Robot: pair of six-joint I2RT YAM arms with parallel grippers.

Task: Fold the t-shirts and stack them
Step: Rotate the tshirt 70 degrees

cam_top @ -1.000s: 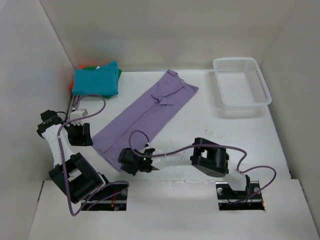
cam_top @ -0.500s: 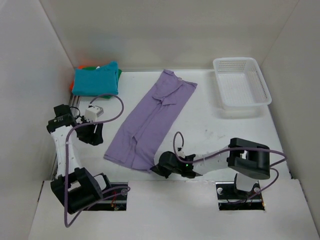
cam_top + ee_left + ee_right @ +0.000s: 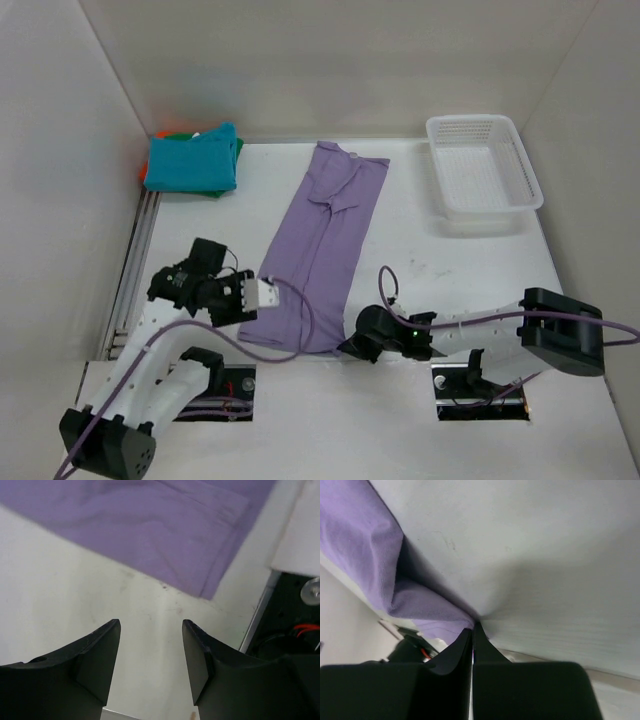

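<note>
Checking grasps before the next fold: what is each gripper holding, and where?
Right gripper pinches the lavender t-shirt at its near hem corner; left gripper is open, holding nothing.

The left arm (image 3: 145, 345) and right arm (image 3: 470, 330) share white links and chunky black joint housings. A greyish-purple cable (image 3: 305, 320) loops along each (a small green light (image 3: 404, 321) glows on the right one). The left gripper (image 3: 151, 630) has matte black wedge-shaped fingers (image 3: 97, 655).

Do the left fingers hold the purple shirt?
No, the left fingers stand apart above the bare table, and the purple shirt lies beyond their tips.
</note>
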